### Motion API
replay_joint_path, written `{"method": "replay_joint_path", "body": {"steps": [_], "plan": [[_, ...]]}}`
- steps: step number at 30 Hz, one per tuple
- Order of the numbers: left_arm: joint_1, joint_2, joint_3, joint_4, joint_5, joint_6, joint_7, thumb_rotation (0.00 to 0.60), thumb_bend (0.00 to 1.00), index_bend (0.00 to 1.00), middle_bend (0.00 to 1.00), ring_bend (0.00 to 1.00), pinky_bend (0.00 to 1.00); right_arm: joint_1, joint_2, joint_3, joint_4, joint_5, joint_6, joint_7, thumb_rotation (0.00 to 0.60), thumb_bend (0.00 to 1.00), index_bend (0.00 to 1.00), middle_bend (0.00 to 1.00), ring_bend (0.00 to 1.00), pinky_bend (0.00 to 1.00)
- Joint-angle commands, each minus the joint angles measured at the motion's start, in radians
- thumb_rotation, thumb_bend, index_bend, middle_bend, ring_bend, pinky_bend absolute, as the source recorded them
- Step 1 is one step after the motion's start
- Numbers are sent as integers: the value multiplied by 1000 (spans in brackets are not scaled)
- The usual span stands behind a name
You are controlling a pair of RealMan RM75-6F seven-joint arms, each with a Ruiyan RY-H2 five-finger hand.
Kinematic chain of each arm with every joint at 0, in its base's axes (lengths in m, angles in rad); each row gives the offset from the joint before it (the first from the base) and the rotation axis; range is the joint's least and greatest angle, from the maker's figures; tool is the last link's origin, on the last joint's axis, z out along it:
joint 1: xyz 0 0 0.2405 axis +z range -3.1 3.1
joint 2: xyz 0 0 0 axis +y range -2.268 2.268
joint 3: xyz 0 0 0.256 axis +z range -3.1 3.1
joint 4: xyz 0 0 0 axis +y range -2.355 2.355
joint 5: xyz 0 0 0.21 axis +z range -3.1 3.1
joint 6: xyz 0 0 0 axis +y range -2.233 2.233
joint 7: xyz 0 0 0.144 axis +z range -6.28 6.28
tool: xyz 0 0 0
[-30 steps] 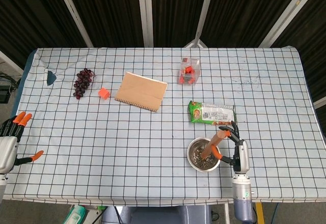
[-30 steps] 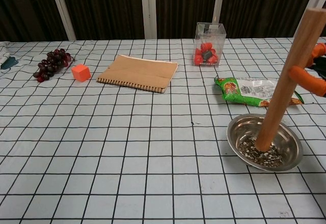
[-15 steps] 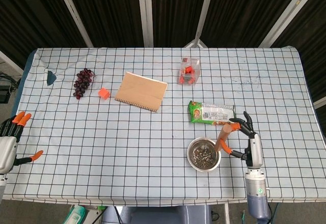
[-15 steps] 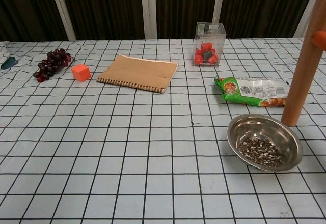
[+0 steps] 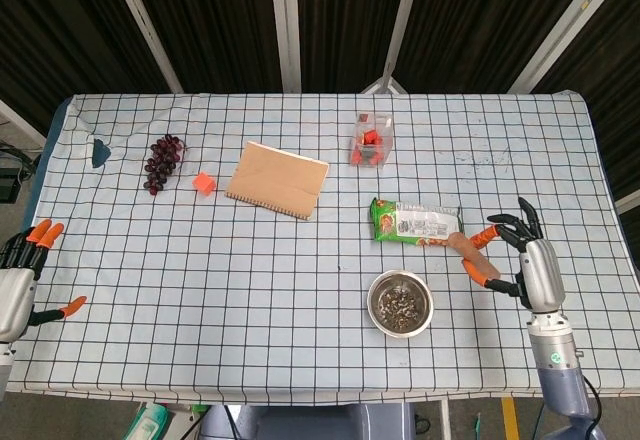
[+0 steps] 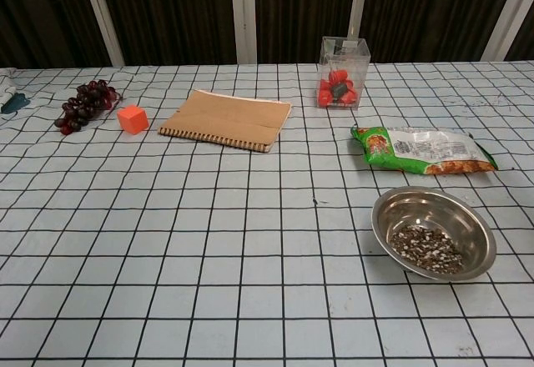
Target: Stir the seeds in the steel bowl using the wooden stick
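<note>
My right hand [image 5: 527,260] pinches the wooden stick [image 5: 472,253], clear of the steel bowl [image 5: 400,303] near the bench's front edge. My left hand [image 5: 18,278] is spread, holding nothing.

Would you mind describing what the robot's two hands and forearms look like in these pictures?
Both show only in the head view. The right hand has a light grey metallic back, black fingers with orange tips, and a grey cylindrical forearm bearing a small green mark. The left hand, cut off by the frame edge, looks the same: pale grey body, dark fingers, orange tips.
</note>
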Motion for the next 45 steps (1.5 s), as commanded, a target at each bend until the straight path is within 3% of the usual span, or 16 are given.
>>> {"method": "replay_joint_path", "body": {"steps": [1,8,13,24,38,45], "plan": [[1,1,0,1,0,1,-2,600,81,0,0,0,0,18,30,-49,82,-45,-45,-117,600,557,751,657,300,0],[0,-1,1,2,1,0,-1,600,81,0,0,0,0,46,34,-126,199,-120,-105,-317,600,557,754,659,300,0],[1,-1,-1,2,-2,1,1,600,81,0,0,0,0,69,4,-153,277,-131,-154,-440,600,557,757,661,301,0],[1,0,3,2,2,-1,-2,600,80,0,0,0,0,103,-52,-148,361,-45,-255,-568,600,557,757,661,301,0],[2,3,2,5,5,2,-13,600,81,0,0,0,0,133,-122,-138,401,12,-281,-648,600,557,753,661,300,0],[2,5,1,5,-2,-3,-19,600,81,0,0,0,0,140,-138,-140,411,30,-287,-662,600,557,611,607,245,0]]}}
